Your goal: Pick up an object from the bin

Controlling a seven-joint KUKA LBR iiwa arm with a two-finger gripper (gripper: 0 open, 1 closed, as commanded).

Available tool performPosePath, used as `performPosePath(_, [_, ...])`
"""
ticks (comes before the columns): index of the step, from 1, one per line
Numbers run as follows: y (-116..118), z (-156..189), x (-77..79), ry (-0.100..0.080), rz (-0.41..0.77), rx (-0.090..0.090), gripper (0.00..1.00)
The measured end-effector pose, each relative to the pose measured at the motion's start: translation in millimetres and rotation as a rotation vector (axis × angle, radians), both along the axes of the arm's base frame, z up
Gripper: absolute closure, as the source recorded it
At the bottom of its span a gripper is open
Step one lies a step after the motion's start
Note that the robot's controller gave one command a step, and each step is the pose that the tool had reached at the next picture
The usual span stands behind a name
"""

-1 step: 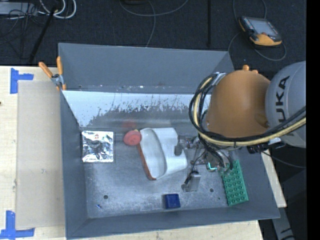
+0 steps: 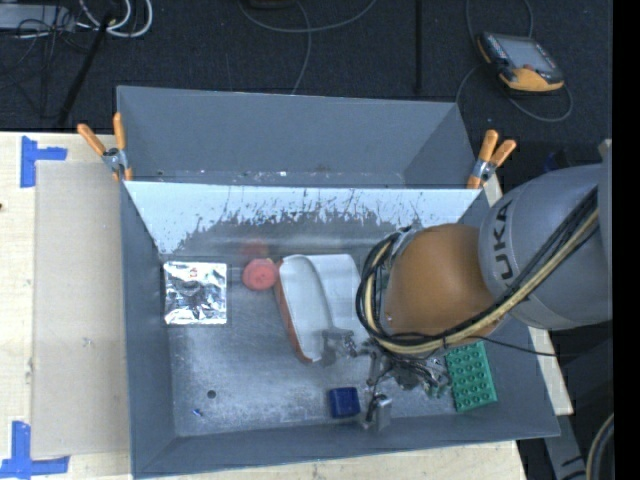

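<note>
My gripper [image 2: 378, 408] is low in the bin's front right part, below the arm's wrist. Just left of it, a small blue block [image 2: 343, 401] lies on the floor near the front wall, close to the gripper or touching it. On the gripper's right, a green studded plate [image 2: 470, 375] lies flat. A white oblong dish with an orange rim [image 2: 310, 306] lies behind and left of the gripper, partly hidden by the wrist. Nothing shows between the gripper's jaws.
A crinkled silver foil packet [image 2: 196, 292] lies at the left of the bin. A small red round thing [image 2: 260, 275] sits between it and the white dish. The arm and its cables cover the bin's right part.
</note>
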State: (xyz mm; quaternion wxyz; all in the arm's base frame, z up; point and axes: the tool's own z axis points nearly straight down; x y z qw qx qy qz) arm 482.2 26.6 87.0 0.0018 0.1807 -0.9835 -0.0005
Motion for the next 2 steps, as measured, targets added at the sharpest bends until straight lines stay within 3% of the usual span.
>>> performPosePath(1, [0,2,1.1,-0.003,-0.003,0.001,1.00])
performPosePath(2, [8,78,22.8,-0.013,-0.007,0.001,1.00])
